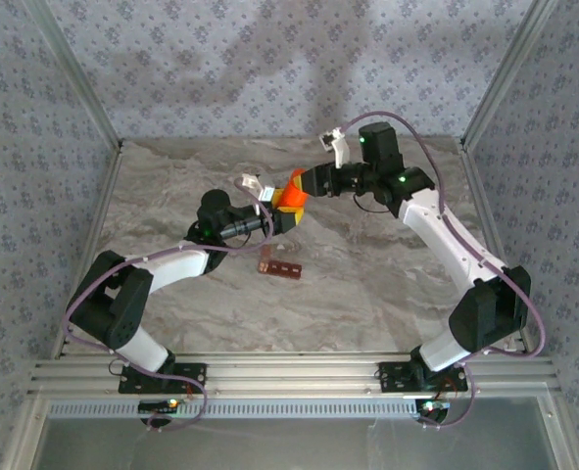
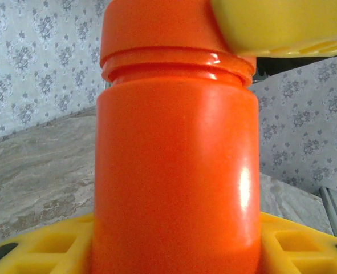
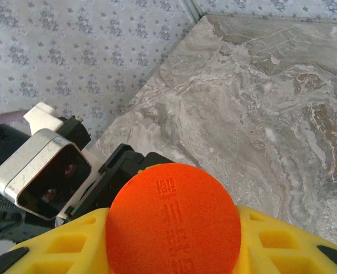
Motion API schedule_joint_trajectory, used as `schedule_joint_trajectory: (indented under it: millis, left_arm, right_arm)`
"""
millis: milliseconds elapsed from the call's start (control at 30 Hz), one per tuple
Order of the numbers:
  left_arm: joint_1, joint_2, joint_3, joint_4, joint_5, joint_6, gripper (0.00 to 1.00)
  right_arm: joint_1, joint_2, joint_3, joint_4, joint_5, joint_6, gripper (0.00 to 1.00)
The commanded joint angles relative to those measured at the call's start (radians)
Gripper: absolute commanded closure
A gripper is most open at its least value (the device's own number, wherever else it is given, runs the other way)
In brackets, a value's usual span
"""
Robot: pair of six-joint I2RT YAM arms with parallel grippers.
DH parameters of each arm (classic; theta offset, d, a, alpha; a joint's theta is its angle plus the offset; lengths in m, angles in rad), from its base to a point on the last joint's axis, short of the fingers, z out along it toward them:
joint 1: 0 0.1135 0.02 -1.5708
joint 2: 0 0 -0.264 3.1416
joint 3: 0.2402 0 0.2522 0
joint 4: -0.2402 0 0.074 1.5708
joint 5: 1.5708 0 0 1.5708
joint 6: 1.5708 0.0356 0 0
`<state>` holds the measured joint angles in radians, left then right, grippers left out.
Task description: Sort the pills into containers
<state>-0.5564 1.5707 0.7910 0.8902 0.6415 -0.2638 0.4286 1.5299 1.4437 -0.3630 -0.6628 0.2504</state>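
Dark red-brown plastic container strip (image 1: 281,267) is lying at six o'clock from the orange plastic bottle (image 2: 174,171), left gripper (image 1: 281,211) clamping its body, right gripper (image 1: 309,184) pinching its cap (image 3: 174,222), a jerky twist risking scattered pills.

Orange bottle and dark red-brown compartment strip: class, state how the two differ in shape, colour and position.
Shape: the orange bottle is a round cylinder; the compartment strip is a low, narrow bar.
Colour: the bottle is bright orange; the strip is dark red-brown.
Position: the bottle is gripped by the left gripper at its body and the right gripper at its cap; the strip lies untouched on the table.
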Motion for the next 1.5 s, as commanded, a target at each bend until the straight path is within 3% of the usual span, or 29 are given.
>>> schedule_joint_trajectory:
  millis: [0,300,833,1200,1467]
  left_arm:
    - [-0.005,-0.047,0.017,0.103,-0.004,0.009,1.0]
    - [-0.005,-0.049,0.011,0.093,-0.012,0.026,1.0]
    - [-0.006,-0.037,0.014,0.13,-0.037,0.011,1.0]
    - [-0.008,-0.041,0.017,0.101,-0.034,0.032,1.0]
    - [-0.008,-0.038,0.026,0.086,-0.031,0.034,1.0]
  right_arm:
    - [0.048,-0.002,-0.073,0.017,0.066,0.129,0.68]
    - [0.137,-0.014,-0.094,0.003,0.273,0.25,0.68]
    - [0.144,-0.038,-0.157,0.135,0.242,0.371,0.67]
    - [0.158,-0.022,-0.079,0.009,0.267,0.291,0.68]
    - [0.176,-0.015,-0.084,0.014,0.274,0.303,0.68]
